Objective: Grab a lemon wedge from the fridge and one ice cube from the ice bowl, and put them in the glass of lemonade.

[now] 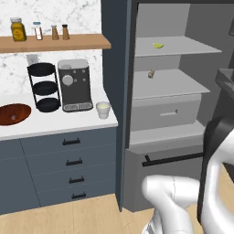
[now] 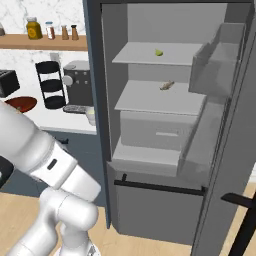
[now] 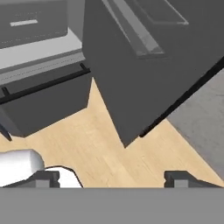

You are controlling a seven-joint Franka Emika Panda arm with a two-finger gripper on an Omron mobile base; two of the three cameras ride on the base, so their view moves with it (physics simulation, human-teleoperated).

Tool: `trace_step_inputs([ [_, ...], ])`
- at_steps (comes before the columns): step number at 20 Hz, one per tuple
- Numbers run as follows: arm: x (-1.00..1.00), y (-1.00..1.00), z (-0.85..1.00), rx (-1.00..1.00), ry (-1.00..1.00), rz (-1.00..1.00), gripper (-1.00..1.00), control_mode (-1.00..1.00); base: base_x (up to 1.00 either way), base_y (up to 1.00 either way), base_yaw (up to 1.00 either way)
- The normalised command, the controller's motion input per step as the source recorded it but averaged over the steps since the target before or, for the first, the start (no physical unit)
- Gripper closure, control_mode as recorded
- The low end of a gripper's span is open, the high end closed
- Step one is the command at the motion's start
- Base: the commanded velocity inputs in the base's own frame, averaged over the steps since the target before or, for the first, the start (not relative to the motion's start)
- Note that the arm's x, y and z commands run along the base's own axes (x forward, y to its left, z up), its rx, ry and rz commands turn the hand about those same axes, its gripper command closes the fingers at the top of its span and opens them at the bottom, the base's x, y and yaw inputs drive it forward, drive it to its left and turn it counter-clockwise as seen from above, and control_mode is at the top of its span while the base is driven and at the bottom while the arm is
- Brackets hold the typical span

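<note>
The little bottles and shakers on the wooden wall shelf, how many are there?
4, in a row: a yellow jar at the left end, then a white red-labelled bottle, then two brown shakers.

lemon wedge (image 1: 158,45): tiny, yellow-green, on top fridge (image 1: 173,91) shelf
fridge: open
glass of lemonade (image 1: 103,109): upright on counter
ice bowl (image 1: 13,114): reddish-brown, counter's left

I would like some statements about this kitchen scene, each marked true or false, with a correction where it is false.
1. The fridge door stands open. True.
2. The lemon wedge lies in the ice bowl. False: it lies on the fridge's top shelf.
3. The glass of lemonade stands on the counter beside the coffee machine. True.
4. The gripper holds the lemon wedge. False: its fingers are apart, with nothing between them.
</note>
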Motion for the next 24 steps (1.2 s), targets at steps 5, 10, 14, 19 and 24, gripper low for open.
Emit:
trace_step_inputs([
  [5,1.00,0.18,-0.03,0.00,0.01,0.13,-1.00,-1.00,0.00,0.00,0.00],
  [10,1.00,0.46,-0.84,0.00,0.03,0.15,-1.00,-1.00,0.00,0.00,0.00],
  [14,1.00,0.88,-0.98,0.06,0.00,0.15,-1.00,-1.00,0.00,0.00,0.00],
  [19,0.86,0.77,-0.77,0.16,-0.02,0.22,-1.00,-1.00,0.00,0.00,0.00],
  [24,0.31,0.46,-0.56,0.19,-0.07,0.27,-1.00,-1.00,0.00,0.00,0.00],
])
